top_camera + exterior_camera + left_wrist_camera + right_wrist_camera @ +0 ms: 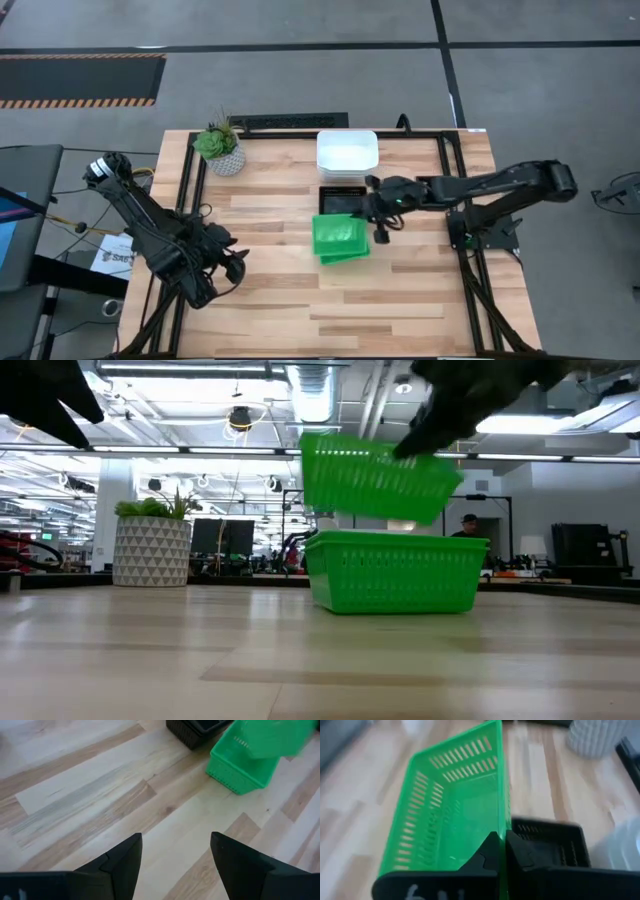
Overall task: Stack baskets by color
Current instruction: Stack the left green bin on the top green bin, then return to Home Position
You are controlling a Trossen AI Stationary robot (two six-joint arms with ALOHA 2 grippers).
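On the left side of the table (270, 300), about midway between front and back, the left gripper (236, 268) waits above the wood with its two fingers (125, 862) spread wide apart and nothing between them. At the back left of the table a potted plant (221, 148) stands in a white patterned pot.

At the back middle, the white basket (347, 151) sits on the wood; from above I cannot tell if it is one tray or several. Just in front of it lies the black mesh basket (340, 197), also flat on the table.

In front of the black one, the green baskets are found. The lower green basket (395, 572) stands flat on the table. The upper green basket (372, 478) hangs above it, tilted and not touching it in the low view. The right gripper (501, 851) has its fingers pressed together on the rim of one long wall of this upper basket, and the right arm (500, 183) reaches to it from the right side of the table.
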